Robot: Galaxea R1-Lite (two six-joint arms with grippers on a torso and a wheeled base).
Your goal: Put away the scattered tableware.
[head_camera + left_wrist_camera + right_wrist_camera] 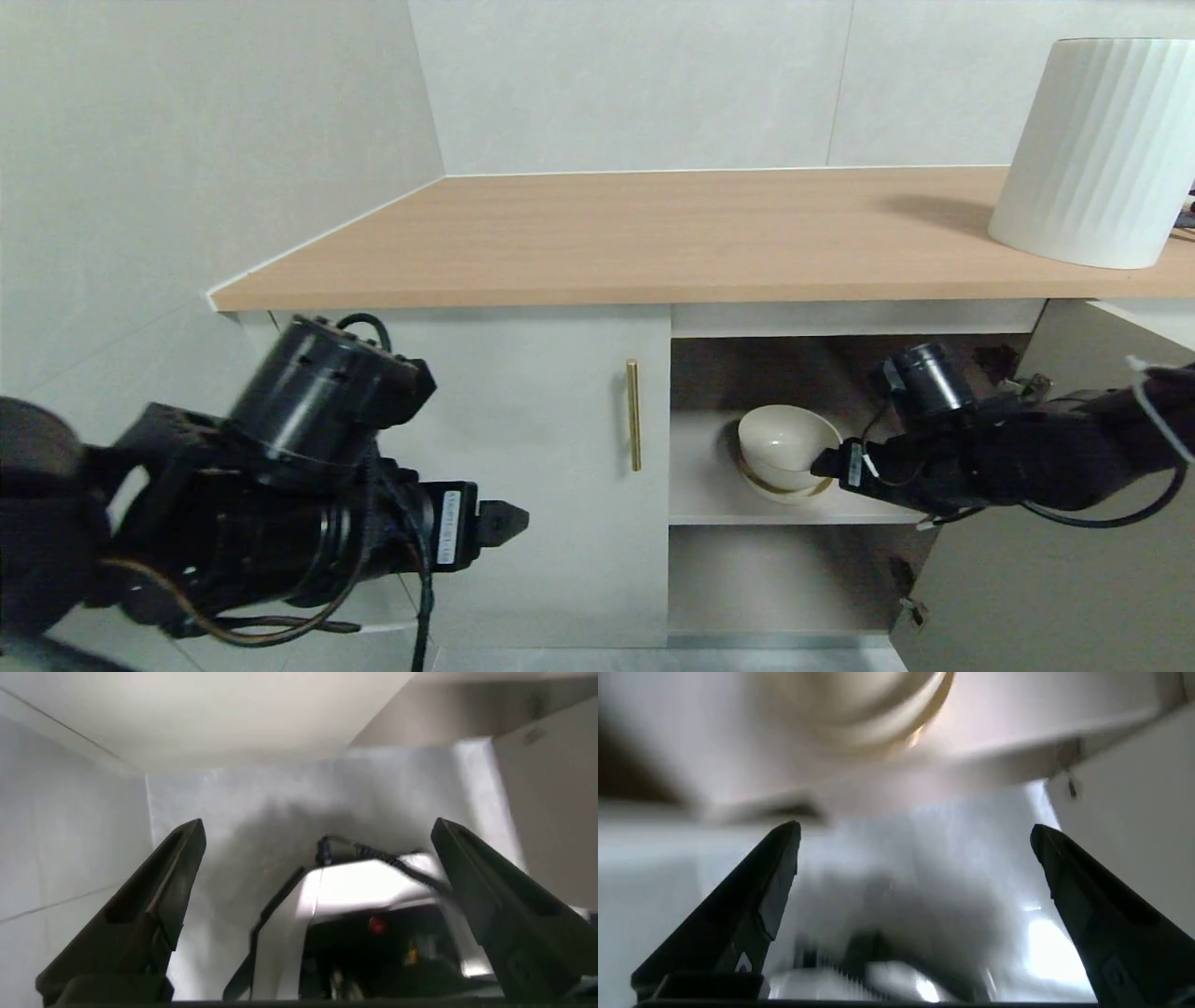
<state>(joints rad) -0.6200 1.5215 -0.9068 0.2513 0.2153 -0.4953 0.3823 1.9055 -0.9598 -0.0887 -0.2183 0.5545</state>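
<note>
A cream bowl (787, 446) rests tilted in a second, gold-rimmed bowl (782, 489) on the middle shelf (702, 490) of the open cabinet. My right gripper (827, 463) is right beside the cream bowl's right side, just in front of the cabinet opening. In the right wrist view the gripper (915, 917) is open with nothing between its fingers, and the bowls (854, 705) lie just beyond the tips. My left gripper (512, 523) hangs low in front of the closed left door. It is open and holds nothing (322, 917).
A wooden countertop (653, 233) carries a tall white ribbed cylinder (1092, 149) at its right end. The left door has a gold handle (634, 415). The right door (1074, 579) stands swung open. A lower compartment (775, 579) lies below the shelf.
</note>
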